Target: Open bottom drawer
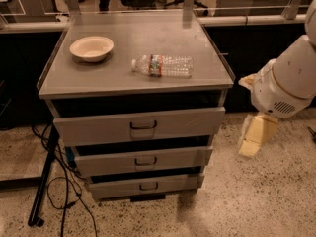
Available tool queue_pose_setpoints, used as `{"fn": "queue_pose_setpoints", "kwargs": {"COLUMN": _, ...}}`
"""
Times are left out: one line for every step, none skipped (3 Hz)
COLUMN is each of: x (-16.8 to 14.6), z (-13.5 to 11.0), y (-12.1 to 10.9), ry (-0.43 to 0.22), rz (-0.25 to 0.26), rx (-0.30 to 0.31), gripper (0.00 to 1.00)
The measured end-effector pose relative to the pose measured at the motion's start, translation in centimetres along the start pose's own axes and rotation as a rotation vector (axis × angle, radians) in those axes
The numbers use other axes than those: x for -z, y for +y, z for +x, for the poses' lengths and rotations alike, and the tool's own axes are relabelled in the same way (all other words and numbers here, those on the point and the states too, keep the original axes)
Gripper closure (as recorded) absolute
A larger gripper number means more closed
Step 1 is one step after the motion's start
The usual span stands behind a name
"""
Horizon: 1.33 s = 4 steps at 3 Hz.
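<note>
A grey metal cabinet (133, 78) with three drawers stands in the middle. The bottom drawer (113, 187) has the shortest front and a small dark centre pull handle (148, 185). It sits low near the floor, with only a thin dark gap above it; its inside is hidden. My gripper (253, 137), pale yellow, hangs below the white arm (286, 80) to the right of the cabinet. It is about level with the middle drawer (108, 163), apart from the cabinet and touching nothing.
A cream bowl (92, 48) and a lying clear plastic bottle (163, 65) rest on the cabinet top. The top drawer (98, 127) is the tallest. Black cables and a stand leg (42, 181) lie on the floor at left. Speckled floor at right.
</note>
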State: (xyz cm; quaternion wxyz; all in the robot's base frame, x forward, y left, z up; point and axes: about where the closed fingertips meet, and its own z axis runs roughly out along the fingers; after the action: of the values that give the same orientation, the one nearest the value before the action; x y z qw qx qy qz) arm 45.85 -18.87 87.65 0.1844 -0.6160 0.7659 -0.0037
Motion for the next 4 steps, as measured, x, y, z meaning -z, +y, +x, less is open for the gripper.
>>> {"fn": "queue_pose_setpoints", "kwargs": {"x": -3.0, "z": -0.5, "y": 0.4, "ry": -0.017, "rz": -0.006, "rx": -0.023, "gripper": 0.00}}
{"fn": "queue_pose_setpoints", "kwargs": {"x": -8.5, "z": 0.0, "y": 0.7, "ry": -0.041, "rz": -0.028, "rx": -0.048, "gripper": 0.00}}
{"fn": "queue_pose_setpoints", "kwargs": {"x": -12.6, "z": 0.9, "y": 0.6, "ry": -0.070, "rz": -0.034, "rx": -0.070, "gripper": 0.00}}
{"fn": "queue_pose_setpoints", "kwargs": {"x": -18.9, "z": 2.3, "y": 0.7, "ry": -0.130, "rz": -0.021, "rx": -0.088, "gripper": 0.00}}
